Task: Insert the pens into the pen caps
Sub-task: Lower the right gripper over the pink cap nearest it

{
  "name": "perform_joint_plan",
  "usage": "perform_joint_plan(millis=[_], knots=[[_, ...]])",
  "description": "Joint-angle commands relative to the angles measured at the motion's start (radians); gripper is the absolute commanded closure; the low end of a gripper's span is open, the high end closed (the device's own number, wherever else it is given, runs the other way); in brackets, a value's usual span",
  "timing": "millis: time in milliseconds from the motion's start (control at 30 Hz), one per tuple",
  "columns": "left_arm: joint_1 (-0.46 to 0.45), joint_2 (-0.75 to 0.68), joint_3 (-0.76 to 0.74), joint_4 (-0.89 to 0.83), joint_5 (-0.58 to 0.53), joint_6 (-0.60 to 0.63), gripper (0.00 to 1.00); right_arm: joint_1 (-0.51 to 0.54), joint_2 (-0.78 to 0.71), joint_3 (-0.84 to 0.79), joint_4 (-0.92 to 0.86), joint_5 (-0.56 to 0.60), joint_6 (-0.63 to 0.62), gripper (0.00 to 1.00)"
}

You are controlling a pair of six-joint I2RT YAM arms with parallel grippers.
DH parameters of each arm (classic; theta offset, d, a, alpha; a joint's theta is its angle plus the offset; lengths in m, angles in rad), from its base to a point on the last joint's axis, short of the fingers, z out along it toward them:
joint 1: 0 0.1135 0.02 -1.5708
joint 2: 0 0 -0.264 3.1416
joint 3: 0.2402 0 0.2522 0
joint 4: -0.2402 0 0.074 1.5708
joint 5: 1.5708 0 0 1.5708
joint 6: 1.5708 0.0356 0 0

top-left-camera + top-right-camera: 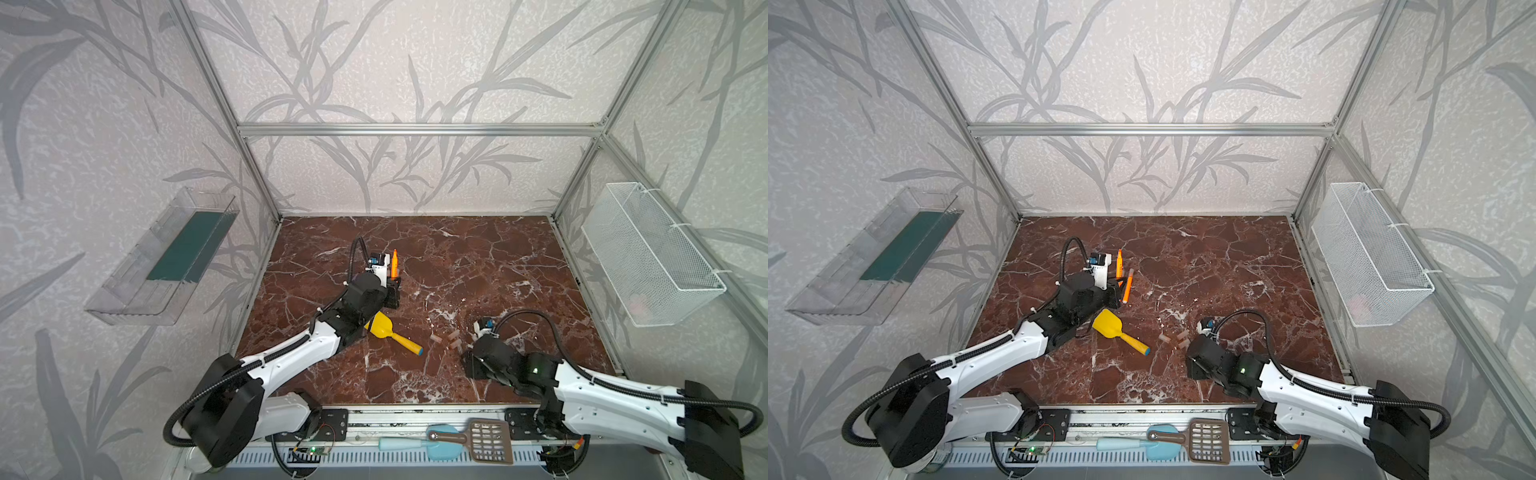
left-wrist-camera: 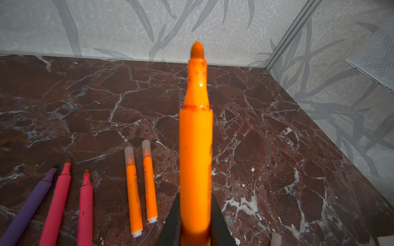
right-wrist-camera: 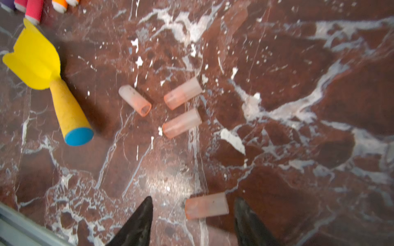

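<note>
**Pens (image 2: 56, 204) are waiting while a slippery cap (image 3: 206, 205) is being lined up**

Nearest, the right gripper (image 3: 194, 200) is hanging low over the table (image 3: 298, 106). Its jaws are standing apart and empty, either side of that cap, which is lying flat and touching neither jaw. The cap's length seems to be running from jaw to jaw, so a squeeze is likely to be pinching it end to end and covering its open mouth. Being a smooth, round, thin-walled tube on polished stone, it is also at risk of rolling or popping out. Its cloudy pink plastic is blending into the mottled red-brown marble pattern.

Three more caps (image 3: 181, 123) are lying just beyond, close together, near a yellow toy shovel (image 3: 42, 64) with a matte, foam-like look.

Farther back, the left gripper (image 2: 195, 198) is clamping an orange pen (image 2: 196, 138) low on its barrel, bare tip pointing up. Gripped so far from the tip, it is in danger of tilting when pushed. Near it on the table, two capped orange pens (image 2: 133, 191) and three bare pens (image 2: 85, 210), purple and pink, are lying side by side.
</note>
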Motion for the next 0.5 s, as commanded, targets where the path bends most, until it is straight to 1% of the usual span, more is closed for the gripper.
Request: perform_joint_plan(millis=[0, 100, 267, 467], knots=[[-0.004, -0.005, 0.004, -0.003, -0.007, 0.003, 1.00, 0.031, -0.026, -0.025, -0.036, 0.013, 0.069, 0.40], [-0.004, -0.001, 0.005, -0.003, -0.007, 0.004, 1.00, 0.040, -0.011, -0.035, -0.030, 0.011, 0.081, 0.40], [-0.003, 0.002, 0.005, -0.002, -0.010, 0.007, 1.00, 0.041, 0.044, -0.048, 0.057, -0.024, 0.078, 0.40], [-0.004, 0.010, 0.008, -0.002, -0.012, 0.012, 1.00, 0.044, 0.133, -0.018, 0.109, -0.033, 0.059, 0.41]])
